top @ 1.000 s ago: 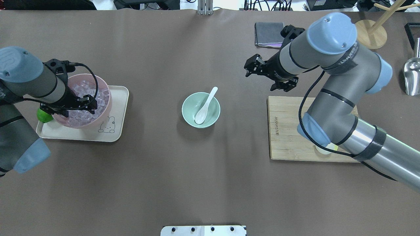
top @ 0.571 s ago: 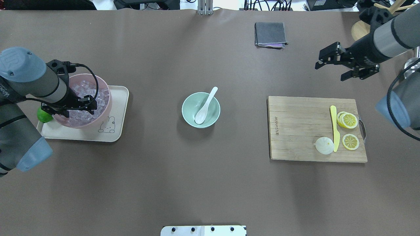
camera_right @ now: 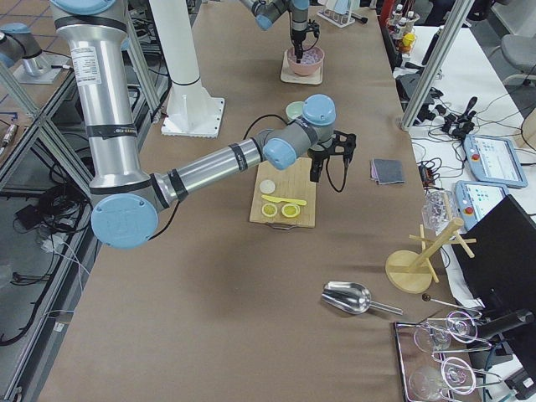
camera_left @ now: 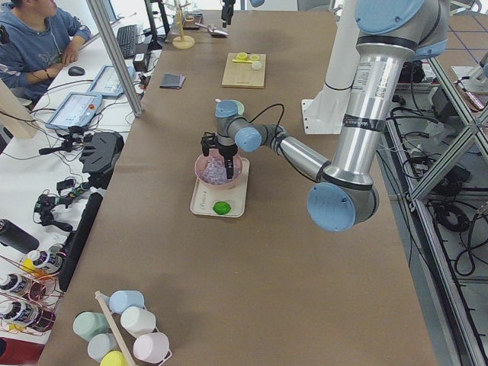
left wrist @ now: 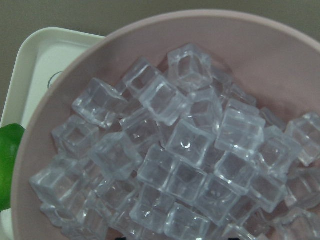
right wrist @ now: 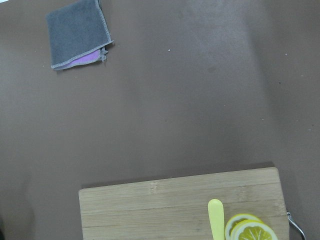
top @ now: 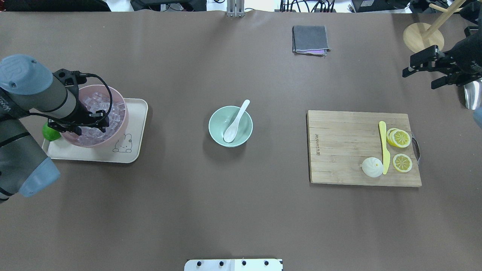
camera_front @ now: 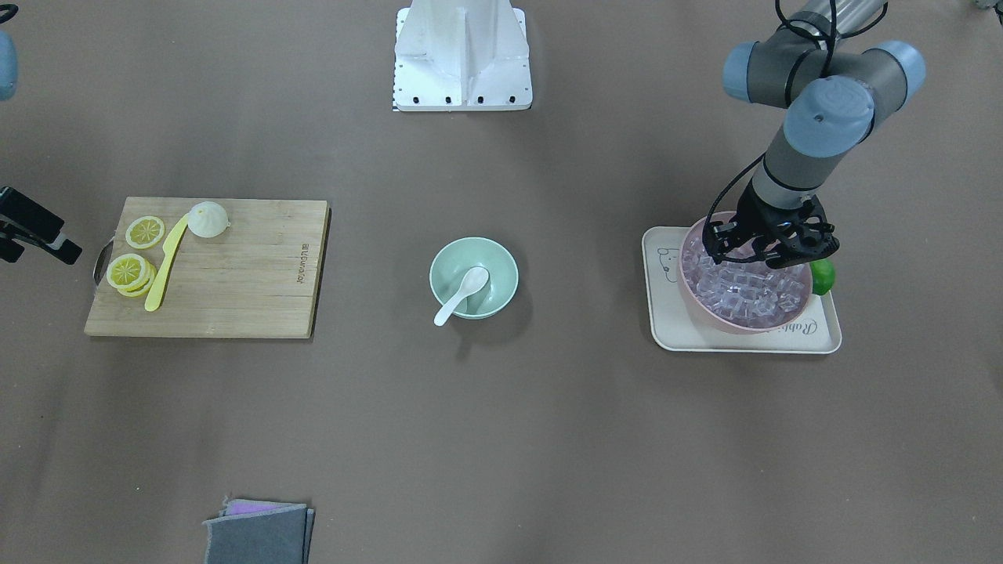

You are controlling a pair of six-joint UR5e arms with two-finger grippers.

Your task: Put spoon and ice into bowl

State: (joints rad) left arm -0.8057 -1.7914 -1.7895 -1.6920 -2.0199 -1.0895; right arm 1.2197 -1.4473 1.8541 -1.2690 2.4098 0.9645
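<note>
The white spoon [top: 235,122] lies in the mint-green bowl [top: 214,131] at the table's middle, with its handle over the far rim. Both also show in the front view, the spoon [camera_front: 462,294] and the bowl [camera_front: 501,270]. Clear ice cubes [left wrist: 185,142] fill a pink bowl [top: 120,130] on the left. My left gripper [top: 90,126] hangs open just over the ice [camera_front: 744,294] and holds nothing. My right gripper [top: 420,77] is open and empty, high at the far right edge.
The pink bowl stands on a cream tray [top: 131,150] with a green lime [top: 49,132]. A wooden board [top: 339,150] on the right holds lemon slices [top: 401,138] and a yellow knife [top: 383,146]. A grey cloth [top: 309,38], wooden stand [top: 422,37] and metal scoop [top: 472,96] lie at the back right.
My right arm has swung away from the bowl to the table's far right edge, which uncovers the board. My left gripper has stayed over the ice. The spoon has stayed in the bowl.
</note>
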